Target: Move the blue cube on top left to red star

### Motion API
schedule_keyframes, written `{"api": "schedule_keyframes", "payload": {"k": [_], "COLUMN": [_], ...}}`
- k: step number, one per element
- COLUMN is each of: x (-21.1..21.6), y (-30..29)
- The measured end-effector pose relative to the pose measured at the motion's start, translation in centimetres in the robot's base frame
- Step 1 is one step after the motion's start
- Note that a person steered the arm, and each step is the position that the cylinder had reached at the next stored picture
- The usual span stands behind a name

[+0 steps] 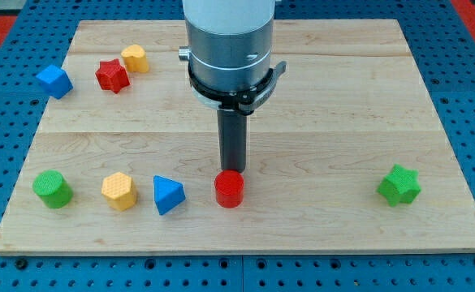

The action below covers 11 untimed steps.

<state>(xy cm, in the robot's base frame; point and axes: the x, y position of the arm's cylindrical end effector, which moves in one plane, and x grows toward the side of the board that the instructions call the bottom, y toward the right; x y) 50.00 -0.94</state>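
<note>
Our arm stands vertical over the surface (pixel 318 97), my tip (pixel 232 169) just above the red cylinder (pixel 230 189); we carry no claw. The blue cube (pixel 54 81) sits top left, near the red star (pixel 112 75).

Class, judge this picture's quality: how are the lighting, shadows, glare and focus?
Camera view: even, soft lighting; the blocks cast only faint shadows on the board; no strong glare; blue cube and red star look sharp; my tip sits just above the red cylinder.
</note>
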Motion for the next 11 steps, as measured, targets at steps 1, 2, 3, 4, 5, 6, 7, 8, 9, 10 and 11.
{"api": "schedule_keyframes", "payload": {"k": [1,2,3,4,5,6,7,8,9,10,11], "x": [-5.0,-5.2,-4.8,-5.8,-6.4,-7.8,-11.1,-17.6,-20.6,-23.2,-21.4], "y": [-2.2,-11.8,-22.1,-29.5,-29.5,-29.5,-29.5,-29.5,-29.0,-27.9,-21.7]}}
